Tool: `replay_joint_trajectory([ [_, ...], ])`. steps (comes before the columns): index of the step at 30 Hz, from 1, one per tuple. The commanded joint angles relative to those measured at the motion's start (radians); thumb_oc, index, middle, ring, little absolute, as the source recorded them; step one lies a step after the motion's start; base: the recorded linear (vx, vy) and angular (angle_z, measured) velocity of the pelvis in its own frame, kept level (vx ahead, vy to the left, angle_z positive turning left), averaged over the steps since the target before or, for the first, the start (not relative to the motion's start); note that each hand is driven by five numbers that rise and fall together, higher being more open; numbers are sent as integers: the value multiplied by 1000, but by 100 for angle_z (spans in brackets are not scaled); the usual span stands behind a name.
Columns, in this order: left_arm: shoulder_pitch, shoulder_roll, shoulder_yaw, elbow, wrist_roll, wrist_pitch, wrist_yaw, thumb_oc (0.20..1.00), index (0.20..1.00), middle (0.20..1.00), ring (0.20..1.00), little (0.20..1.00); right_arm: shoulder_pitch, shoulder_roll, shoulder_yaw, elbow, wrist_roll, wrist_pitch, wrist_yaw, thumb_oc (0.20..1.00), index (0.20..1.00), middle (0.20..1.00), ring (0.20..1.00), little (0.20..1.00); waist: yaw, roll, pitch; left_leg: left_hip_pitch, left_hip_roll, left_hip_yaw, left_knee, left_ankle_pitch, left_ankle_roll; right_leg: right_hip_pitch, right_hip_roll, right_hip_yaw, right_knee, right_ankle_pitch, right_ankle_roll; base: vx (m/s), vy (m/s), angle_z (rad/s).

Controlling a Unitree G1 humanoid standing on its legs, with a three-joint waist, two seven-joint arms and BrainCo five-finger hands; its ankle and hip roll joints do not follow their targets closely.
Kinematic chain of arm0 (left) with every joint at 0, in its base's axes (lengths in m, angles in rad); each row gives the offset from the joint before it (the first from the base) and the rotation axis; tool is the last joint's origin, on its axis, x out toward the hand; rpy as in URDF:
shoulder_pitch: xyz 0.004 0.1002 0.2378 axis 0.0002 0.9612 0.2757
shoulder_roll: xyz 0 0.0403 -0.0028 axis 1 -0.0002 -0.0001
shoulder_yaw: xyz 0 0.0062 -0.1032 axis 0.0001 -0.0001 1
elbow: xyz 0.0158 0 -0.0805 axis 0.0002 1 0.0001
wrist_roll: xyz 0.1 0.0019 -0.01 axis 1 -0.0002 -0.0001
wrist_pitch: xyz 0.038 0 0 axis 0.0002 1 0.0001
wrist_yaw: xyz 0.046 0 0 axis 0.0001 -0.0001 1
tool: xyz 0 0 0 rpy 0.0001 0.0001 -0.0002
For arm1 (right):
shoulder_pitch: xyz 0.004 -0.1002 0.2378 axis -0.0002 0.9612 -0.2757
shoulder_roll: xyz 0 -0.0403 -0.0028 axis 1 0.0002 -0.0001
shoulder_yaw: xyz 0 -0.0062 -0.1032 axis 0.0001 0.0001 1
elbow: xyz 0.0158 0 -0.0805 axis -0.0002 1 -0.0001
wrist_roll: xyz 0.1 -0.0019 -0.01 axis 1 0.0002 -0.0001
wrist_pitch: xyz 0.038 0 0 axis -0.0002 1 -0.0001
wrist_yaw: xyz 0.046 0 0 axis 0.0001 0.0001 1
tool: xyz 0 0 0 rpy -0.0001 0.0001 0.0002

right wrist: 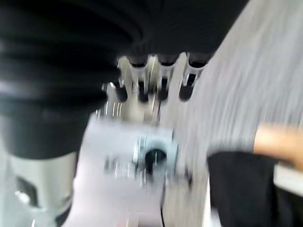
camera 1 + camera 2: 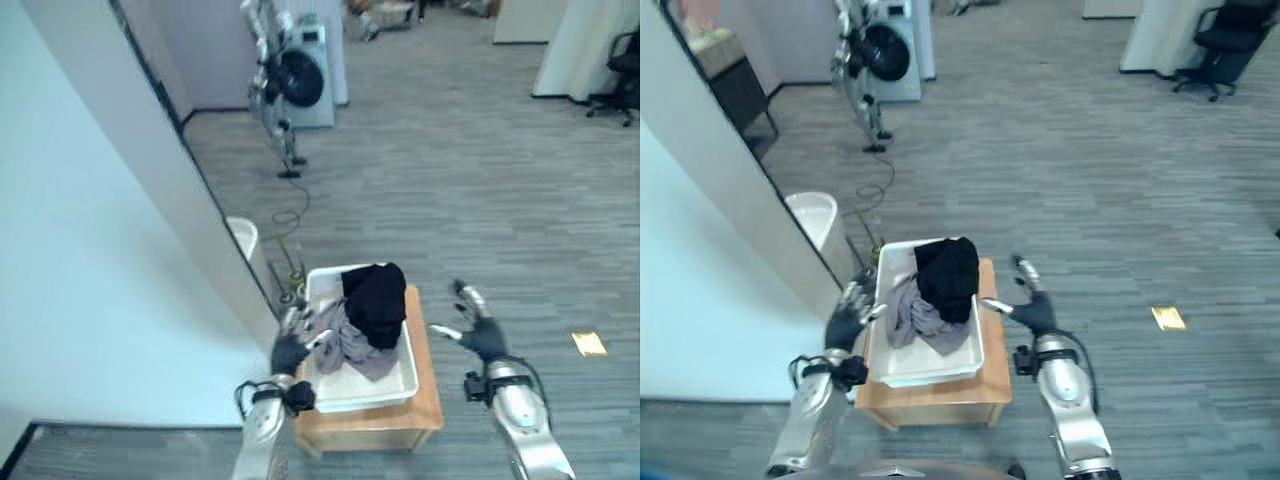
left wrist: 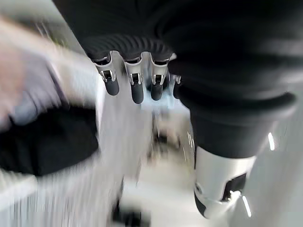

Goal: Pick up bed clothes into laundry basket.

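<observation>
Black and grey clothes [image 2: 368, 312] heaped in white basket [image 2: 395, 385], both hands' fingers [image 2: 461, 291] spread, empty.

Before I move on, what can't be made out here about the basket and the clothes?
- Bottom of the white basket: hidden under the black garment and grey garment, both eye views.
- Fabric detail: blurred in both wrist views.
- Left robot hand touching the rim or not: too small.
</observation>
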Motion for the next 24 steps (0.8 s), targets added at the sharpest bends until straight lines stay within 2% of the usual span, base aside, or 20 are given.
replay_joint_trajectory([
  [1,-87,15,13,-27,-7,-20,-41,1000,1000,1000,1000,1000,-38,27,42,-65,58,-41,59,1000,1000,1000,1000,1000,14,-16,27,-22,-5,-115,7,14,16,-2,108,14,157,-99,-78,-261,-103,8],
  [2,-68,21,13,-22,22,-1,-8,1000,1000,1000,1000,1000,-58,46,102,-77,45,-44,66,1000,1000,1000,1000,1000,30,-9,35,-50,11,-144,7,34,3,-44,138,32,233,-133,-69,-293,-147,29],
  [3,-55,29,10,-23,41,18,12,1000,1000,1000,1000,1000,-117,58,160,-77,15,-46,57,1000,1000,1000,1000,1000,40,-9,31,-84,22,-205,7,49,-2,-83,159,158,263,-155,-61,-161,-181,51],
  [4,-46,20,37,-16,36,41,28,1000,1000,1000,1000,1000,-150,60,204,-79,-17,-46,50,1000,1000,1000,1000,1000,48,-14,24,-112,20,-285,7,53,-4,-102,183,341,250,-156,-64,-96,-161,105],
  [5,-49,20,41,-14,37,41,27,1000,1000,1000,1000,1000,-152,60,207,-79,-18,-46,49,1000,1000,1000,1000,1000,48,-12,21,-121,24,-285,7,62,-5,-111,188,344,248,-146,-66,-25,-151,232],
  [6,-41,15,53,-9,45,80,38,1000,1000,1000,1000,1000,-177,28,235,-88,-57,-44,49,1000,1000,1000,1000,1000,65,-23,15,-142,2,-385,7,71,-10,-75,213,489,205,-157,-84,-51,-120,262],
  [7,-27,9,61,-15,51,82,47,1000,1000,1000,1000,1000,-185,24,247,-83,-76,-36,47,1000,1000,1000,1000,1000,74,-30,15,-146,-4,-407,7,77,-19,-52,205,468,159,-143,-105,-64,-181,259],
  [9,23,9,95,-45,48,83,63,1000,1000,1000,1000,1000,-214,35,281,-50,-92,-22,67,1000,1000,1000,1000,1000,106,-42,13,-159,2,-419,7,83,-50,-1,158,374,37,-95,-116,-113,-204,182],
  [12,103,3,138,-116,32,94,78,1000,1000,1000,1000,1000,-231,38,306,-33,-102,-9,73,1000,1000,1000,1000,1000,146,-41,21,-172,4,-472,7,105,-62,18,161,312,14,-76,-130,-171,-147,84],
  [13,134,-4,153,-134,24,87,80,1000,1000,1000,1000,1000,-267,28,320,-19,-107,-9,75,1000,1000,1000,1000,1000,162,-38,40,-193,1,-459,16,125,-67,24,145,256,14,-81,-133,-258,-48,44],
  [14,132,-8,160,-141,24,81,82,1000,1000,1000,1000,1000,-292,22,326,-4,-108,-11,74,1000,1000,1000,1000,1000,163,-35,57,-218,-2,-412,39,138,-68,24,131,219,14,-74,-134,-248,-12,31],
  [15,130,-8,161,-141,24,81,82,1000,1000,1000,1000,1000,-296,22,326,-3,-108,-11,73,1000,1000,1000,1000,1000,162,-34,59,-225,-1,-414,44,143,-68,21,131,218,14,-68,-134,-337,32,57],
  [16,103,-11,173,-145,29,92,87,1000,1000,1000,1000,1000,-338,23,318,36,-115,-5,64,1000,1000,1000,1000,1000,131,-32,81,-237,44,-155,100,94,-59,25,95,110,14,-69,-132,-309,15,106],
  [18,92,-21,189,-141,24,107,81,1000,1000,1000,1000,1000,-347,33,304,52,-128,5,57,1000,1000,1000,1000,1000,103,-31,90,-189,94,76,155,47,-23,43,70,-16,14,-64,-121,-263,-23,213],
  [19,93,-19,197,-147,22,113,80,1000,1000,1000,1000,1000,-332,39,295,49,-130,13,56,1000,1000,1000,1000,1000,95,-30,94,-171,98,116,180,40,-14,60,67,-56,14,-60,-121,-151,-12,279],
  [20,86,-17,192,-154,19,123,69,1000,1000,1000,1000,1000,-311,42,285,52,-135,13,53,1000,1000,1000,1000,1000,87,-28,84,-131,111,219,205,3,-5,90,49,-168,14,-72,-117,-95,6,250],
  [21,86,-17,193,-154,19,122,69,1000,1000,1000,1000,1000,-311,42,285,52,-135,13,53,1000,1000,1000,1000,1000,83,-28,85,-133,111,215,203,8,-4,89,50,-171,14,-70,-119,-79,36,219],
  [22,70,-14,184,-158,20,128,58,1000,1000,1000,1000,1000,-303,39,276,55,-135,11,51,1000,1000,1000,1000,1000,69,-28,75,-97,144,311,218,-17,-2,110,35,-258,14,-88,-117,4,55,265],
  [23,63,-13,177,-159,20,132,52,1000,1000,1000,1000,1000,-293,35,265,59,-137,10,48,1000,1000,1000,1000,1000,57,-27,66,-60,168,351,211,-33,-11,129,31,-300,14,-102,-110,35,152,250],
  [24,85,-17,156,-174,13,128,23,1000,1000,1000,1000,1000,-269,27,253,60,-146,10,54,1000,1000,1000,1000,1000,52,-22,46,8,137,358,121,-28,-7,151,36,-366,14,-95,-88,79,210,252],
])
